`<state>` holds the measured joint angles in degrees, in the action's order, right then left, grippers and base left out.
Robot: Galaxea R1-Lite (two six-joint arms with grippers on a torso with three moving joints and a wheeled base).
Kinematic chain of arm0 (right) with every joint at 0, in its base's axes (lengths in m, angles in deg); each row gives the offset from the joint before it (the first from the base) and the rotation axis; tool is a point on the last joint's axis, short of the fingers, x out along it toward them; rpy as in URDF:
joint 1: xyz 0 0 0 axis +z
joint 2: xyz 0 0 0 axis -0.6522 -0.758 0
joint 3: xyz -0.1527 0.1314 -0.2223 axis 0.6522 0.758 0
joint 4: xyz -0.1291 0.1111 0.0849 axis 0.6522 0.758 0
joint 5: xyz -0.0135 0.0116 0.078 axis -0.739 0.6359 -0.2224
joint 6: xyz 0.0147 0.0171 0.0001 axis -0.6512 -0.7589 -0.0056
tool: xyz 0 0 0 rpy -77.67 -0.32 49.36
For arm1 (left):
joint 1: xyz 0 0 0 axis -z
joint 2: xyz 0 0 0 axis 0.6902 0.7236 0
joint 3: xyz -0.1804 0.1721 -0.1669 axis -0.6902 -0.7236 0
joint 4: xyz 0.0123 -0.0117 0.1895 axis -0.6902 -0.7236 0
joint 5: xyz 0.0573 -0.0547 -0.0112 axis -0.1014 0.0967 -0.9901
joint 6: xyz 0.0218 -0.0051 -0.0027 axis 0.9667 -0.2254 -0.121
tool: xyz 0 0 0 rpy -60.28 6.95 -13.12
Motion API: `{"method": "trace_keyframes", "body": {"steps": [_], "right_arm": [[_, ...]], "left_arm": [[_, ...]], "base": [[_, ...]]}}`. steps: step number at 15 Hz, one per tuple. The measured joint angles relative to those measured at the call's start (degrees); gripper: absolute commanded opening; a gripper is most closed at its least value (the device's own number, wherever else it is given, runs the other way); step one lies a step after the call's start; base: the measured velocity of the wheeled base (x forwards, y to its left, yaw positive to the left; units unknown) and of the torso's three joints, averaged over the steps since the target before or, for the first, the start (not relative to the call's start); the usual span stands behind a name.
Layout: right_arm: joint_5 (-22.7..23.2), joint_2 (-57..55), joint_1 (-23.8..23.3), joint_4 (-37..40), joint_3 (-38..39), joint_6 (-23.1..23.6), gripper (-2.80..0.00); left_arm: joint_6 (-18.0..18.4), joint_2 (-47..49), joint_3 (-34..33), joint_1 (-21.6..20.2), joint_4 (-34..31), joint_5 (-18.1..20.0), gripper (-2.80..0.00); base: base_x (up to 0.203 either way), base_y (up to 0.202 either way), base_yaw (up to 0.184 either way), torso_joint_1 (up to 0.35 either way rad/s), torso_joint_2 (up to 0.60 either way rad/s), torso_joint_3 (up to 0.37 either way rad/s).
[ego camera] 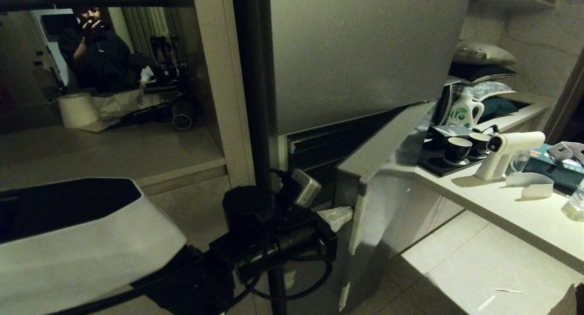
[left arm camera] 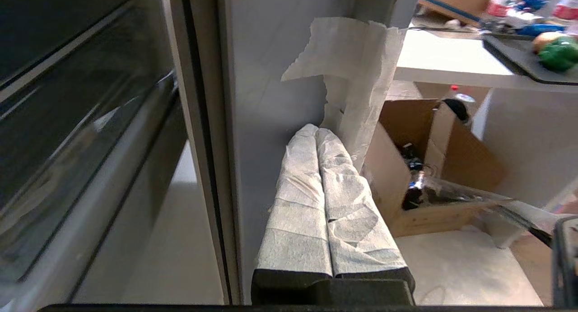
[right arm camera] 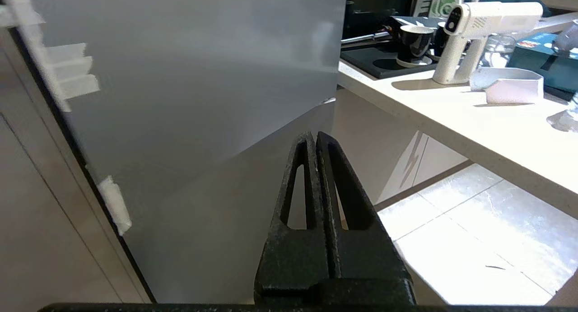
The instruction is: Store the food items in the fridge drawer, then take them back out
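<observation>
The lower fridge door (ego camera: 365,169) stands partly open; the door above it (ego camera: 365,46) is shut. My left gripper (ego camera: 340,216) is shut, and its white-wrapped fingers (left arm camera: 311,194) lie along the inner side of the open door's edge (left arm camera: 271,100). The tips rest beside a torn paper strip (left arm camera: 361,63) stuck to that edge. The fridge drawer is partly in view. Green and orange food items (left arm camera: 556,52) lie on a dark tray far off on a counter. My right gripper (right arm camera: 314,136) is shut on nothing, parked low before the door's outer face (right arm camera: 189,77).
A counter (ego camera: 502,205) on the right holds cups (ego camera: 457,149), a white spray gun (ego camera: 504,151) and a detergent bottle (ego camera: 465,110). An open cardboard box (left arm camera: 433,167) stands on the floor past the door. A person (ego camera: 98,50) shows at the upper left.
</observation>
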<state>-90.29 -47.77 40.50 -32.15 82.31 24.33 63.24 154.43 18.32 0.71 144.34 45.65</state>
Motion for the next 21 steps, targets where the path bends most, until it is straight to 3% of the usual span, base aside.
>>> {"method": "trace_keyframes", "body": {"steps": [6,15,21], "right_arm": [[0.0,0.0,0.0,0.0,0.0,0.0,-2.80],[0.0,0.0,0.0,0.0,0.0,0.0,-2.80],[0.0,0.0,0.0,0.0,0.0,0.1,-2.80]], "left_arm": [[0.0,2.0,3.9,4.1,0.3,0.0,-2.80],[0.0,8.6,14.6,15.6,0.8,-0.7,-2.80],[0.2,8.8,13.4,20.6,0.9,-0.7,-2.80]], "base": [[0.000,0.000,0.000,0.000,0.00,0.000],[0.000,0.000,0.000,0.000,0.00,0.000],[0.000,0.000,0.000,0.000,0.00,0.000]]}}
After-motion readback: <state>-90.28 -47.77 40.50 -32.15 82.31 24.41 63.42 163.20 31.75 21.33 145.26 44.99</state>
